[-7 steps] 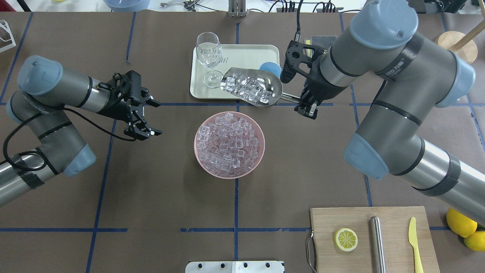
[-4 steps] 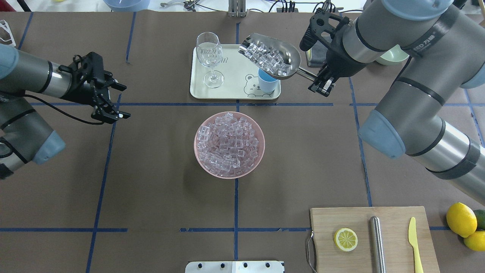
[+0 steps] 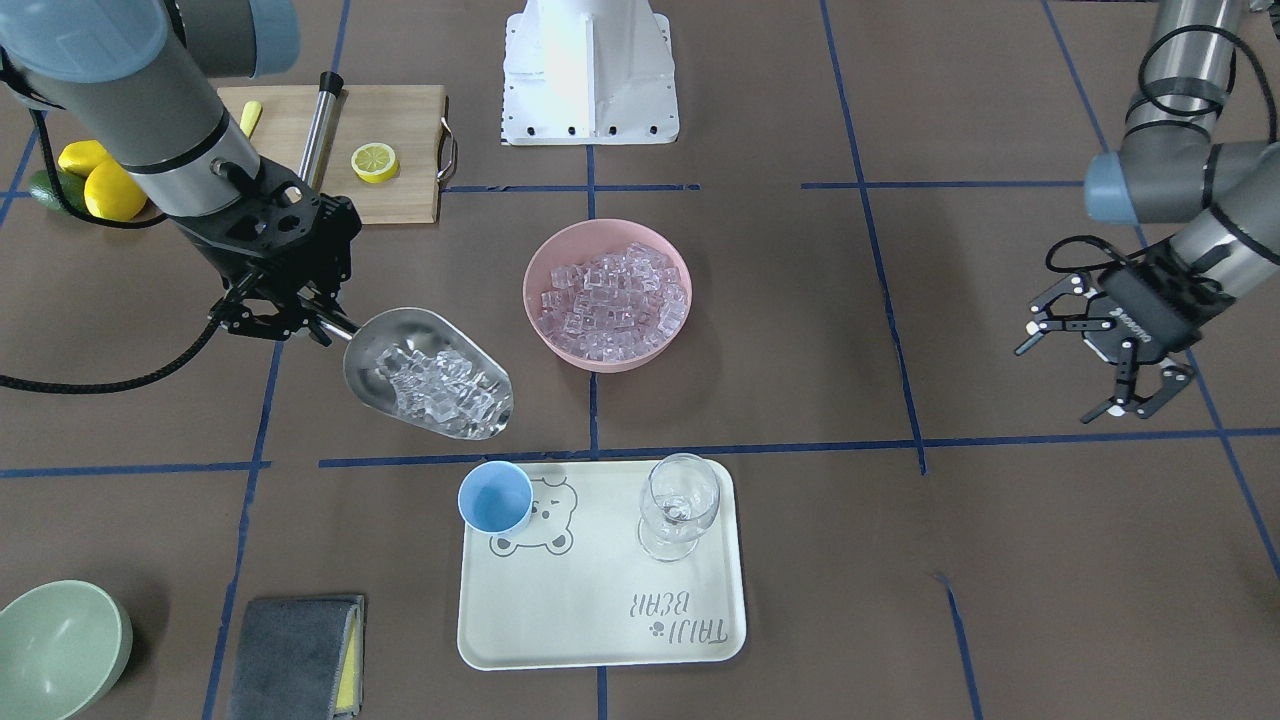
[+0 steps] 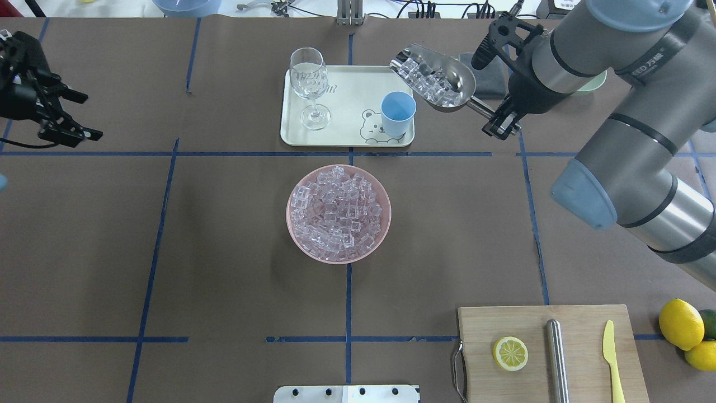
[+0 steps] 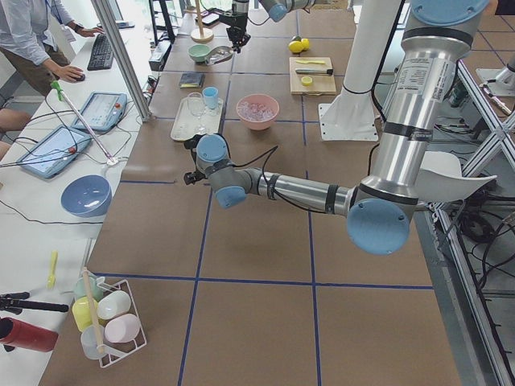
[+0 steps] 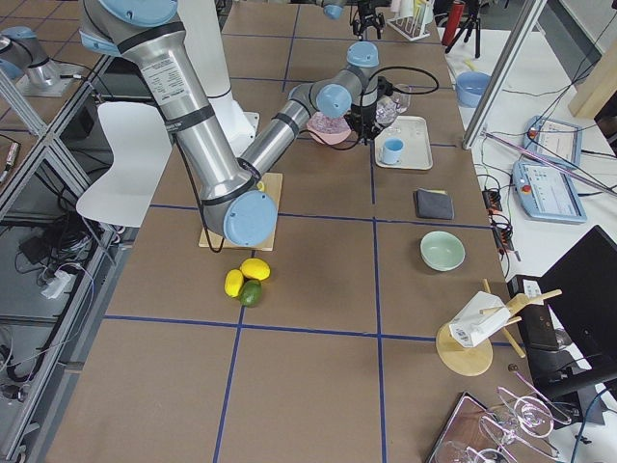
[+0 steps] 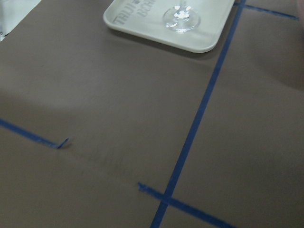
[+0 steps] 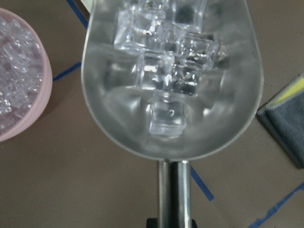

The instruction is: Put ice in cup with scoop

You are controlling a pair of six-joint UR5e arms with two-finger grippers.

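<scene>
I see a cream tray [image 4: 352, 103] holding a stemmed glass [image 4: 308, 78] by the operators' edge, a pink bowl [image 3: 590, 234] mid-bench, and a wooden board [image 4: 481, 336] with a lemon slice [image 4: 510, 353] at the robot-side right corner.

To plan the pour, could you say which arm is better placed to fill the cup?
Right: the right gripper holds the scoop, full of ice, near the cup; the left gripper is open, empty, far off.
</scene>
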